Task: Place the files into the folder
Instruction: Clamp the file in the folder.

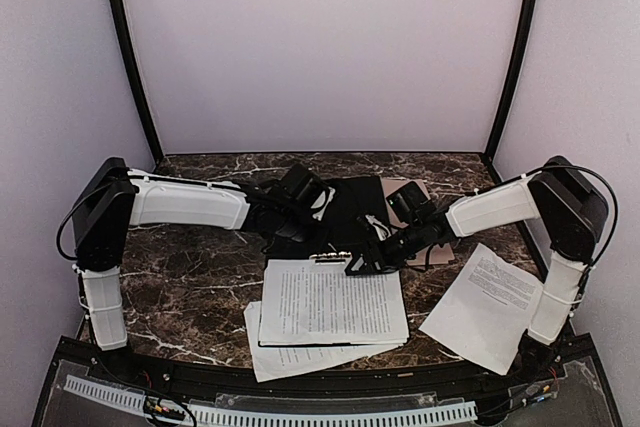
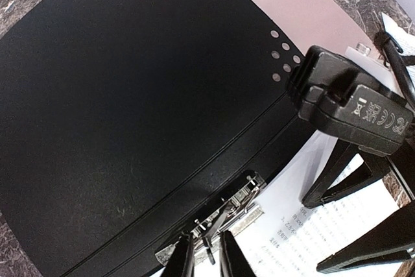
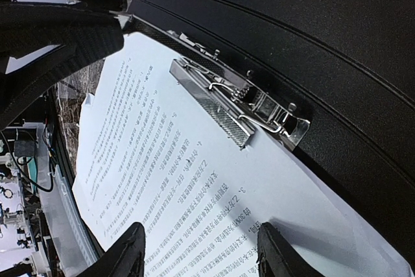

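The folder point(image 1: 350, 202) lies open at the back middle, its inner face black, with tan card point(image 2: 305, 4) showing behind it. Its metal clip point(image 3: 240, 108) sits on the top edge of one printed file point(image 1: 335, 302). A second file point(image 1: 290, 357) lies partly under that one, and a third point(image 1: 490, 307) lies apart at the right. My left gripper point(image 2: 206, 257) straddles the clip's lever point(image 2: 211, 241), jaws narrow, with slim gaps on both sides. My right gripper point(image 3: 204, 254) is open, its fingertips point(image 3: 279, 251) spread over the clipped sheet's text, on it or just above.
The dark marble table point(image 1: 190, 277) is bounded by lilac walls and black corner posts. In the left wrist view the right arm's wrist body point(image 2: 353, 98) hangs close over the sheet. A perforated white rail point(image 1: 300, 414) runs along the near edge.
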`<state>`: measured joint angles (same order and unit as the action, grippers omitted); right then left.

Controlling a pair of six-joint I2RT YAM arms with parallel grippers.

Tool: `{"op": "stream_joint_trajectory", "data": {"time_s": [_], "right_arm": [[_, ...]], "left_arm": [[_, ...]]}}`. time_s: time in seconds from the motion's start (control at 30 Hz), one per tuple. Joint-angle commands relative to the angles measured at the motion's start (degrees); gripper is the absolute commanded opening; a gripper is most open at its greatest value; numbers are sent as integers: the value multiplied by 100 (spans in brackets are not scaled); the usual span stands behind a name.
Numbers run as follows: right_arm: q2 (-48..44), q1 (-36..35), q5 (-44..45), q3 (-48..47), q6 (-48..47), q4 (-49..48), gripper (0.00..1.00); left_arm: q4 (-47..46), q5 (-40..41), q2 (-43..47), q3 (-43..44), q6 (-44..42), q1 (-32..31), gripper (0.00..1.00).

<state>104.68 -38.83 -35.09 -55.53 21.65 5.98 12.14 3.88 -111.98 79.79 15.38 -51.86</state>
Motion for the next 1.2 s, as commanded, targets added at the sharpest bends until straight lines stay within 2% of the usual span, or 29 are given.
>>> {"op": "stream_joint_trajectory", "data": {"time_s": [0.0, 0.23, 0.6, 0.8, 1.17], "right_arm": [[184, 65, 257, 97, -51, 124, 57], [169, 64, 282, 95, -73, 140, 57], [-376, -42, 415, 192, -220, -418, 57], [-683, -107, 834, 25, -880, -554, 60], [192, -213, 1278, -729, -2546, -97, 70]], "left_arm": [[91, -3, 15, 96, -14, 42, 13], [69, 64, 82, -258, 211, 51, 1], [-1065, -232, 234, -1749, 1122, 55, 1], [-1490, -454, 224, -2245, 1411, 133, 1], [-1812, -957, 213, -2712, 1538, 364, 1]]}}
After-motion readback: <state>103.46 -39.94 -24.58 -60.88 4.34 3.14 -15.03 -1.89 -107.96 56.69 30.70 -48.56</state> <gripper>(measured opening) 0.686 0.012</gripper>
